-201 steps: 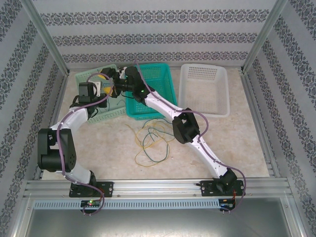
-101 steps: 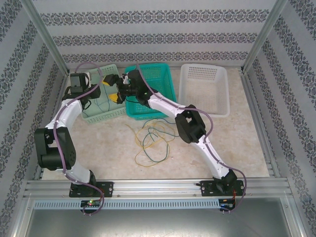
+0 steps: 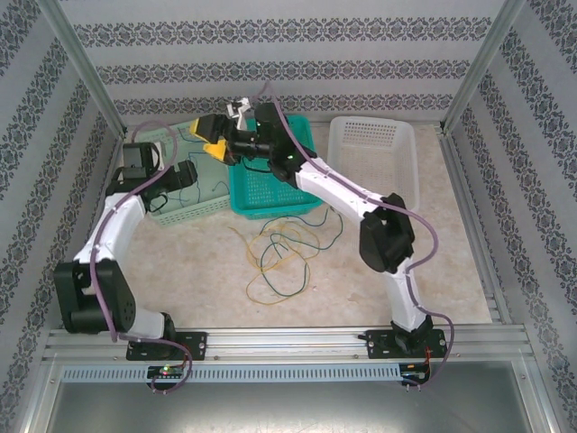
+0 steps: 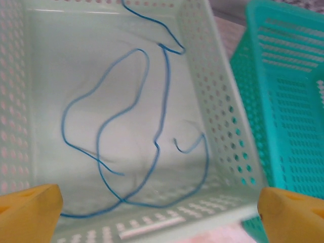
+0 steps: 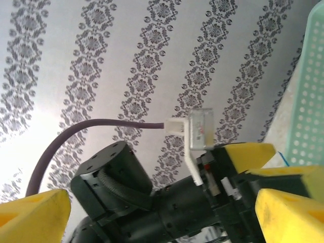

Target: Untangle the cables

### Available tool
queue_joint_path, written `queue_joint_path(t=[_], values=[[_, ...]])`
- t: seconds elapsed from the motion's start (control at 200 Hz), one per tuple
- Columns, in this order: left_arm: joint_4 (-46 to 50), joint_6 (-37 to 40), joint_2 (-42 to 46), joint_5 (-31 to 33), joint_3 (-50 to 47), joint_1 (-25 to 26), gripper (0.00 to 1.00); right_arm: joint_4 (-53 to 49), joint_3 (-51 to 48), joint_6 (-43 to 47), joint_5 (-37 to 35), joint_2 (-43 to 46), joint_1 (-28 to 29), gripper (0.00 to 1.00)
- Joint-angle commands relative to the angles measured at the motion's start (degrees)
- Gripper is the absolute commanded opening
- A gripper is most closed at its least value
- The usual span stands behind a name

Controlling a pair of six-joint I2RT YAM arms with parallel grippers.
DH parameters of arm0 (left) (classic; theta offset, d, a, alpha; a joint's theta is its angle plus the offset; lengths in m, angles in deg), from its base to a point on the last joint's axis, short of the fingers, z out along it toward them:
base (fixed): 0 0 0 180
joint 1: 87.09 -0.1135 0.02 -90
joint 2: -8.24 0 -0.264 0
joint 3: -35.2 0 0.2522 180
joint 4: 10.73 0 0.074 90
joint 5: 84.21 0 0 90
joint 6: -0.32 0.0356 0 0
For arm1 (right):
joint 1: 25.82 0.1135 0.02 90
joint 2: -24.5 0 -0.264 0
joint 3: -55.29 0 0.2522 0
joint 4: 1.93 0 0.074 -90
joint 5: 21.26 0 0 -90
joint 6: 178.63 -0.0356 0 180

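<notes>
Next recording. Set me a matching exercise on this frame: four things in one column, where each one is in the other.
Things
1. blue cable
2. cable tangle
3. white basket
4. left hand

Places
A. on the table, in front of the teal basket
B. rightmost of the three baskets
C. open, over the pale green basket
D. lying in the pale green basket

Pairs: 1-D, 2-A, 3-B, 4-C

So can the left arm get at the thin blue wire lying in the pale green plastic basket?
Probably yes. The left gripper hangs open directly above the basket, and the blue wire lies loose on its floor with nothing covering it.
</notes>
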Motion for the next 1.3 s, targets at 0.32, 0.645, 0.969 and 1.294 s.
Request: queue_joint_path(t=[0.32, 0.645, 0.969, 1.294], values=[[3.0, 1.5, 25.5, -0.6, -20.9, 26.8, 0.92, -11.5, -37.5, 23.7, -9.4, 30.9, -11.4, 0.86], [2.9, -5.5, 23.2, -2.0, -26.3, 42.1, 0.88, -14.7, -54.1, 22.2, -15.0, 47.7, -19.1, 0.86], [-0.2, -8.7, 18.4, 1.6, -29.2, 49.7, 0.85, -16.3, -57.2, 20.8, -13.1, 51.2, -23.8, 0.87], [-3.1, -10.7, 10.2, 5.1, -29.0, 51.6, 0.45, -15.8, -58.0, 20.0, -13.2, 51.1, -24.0, 0.89]])
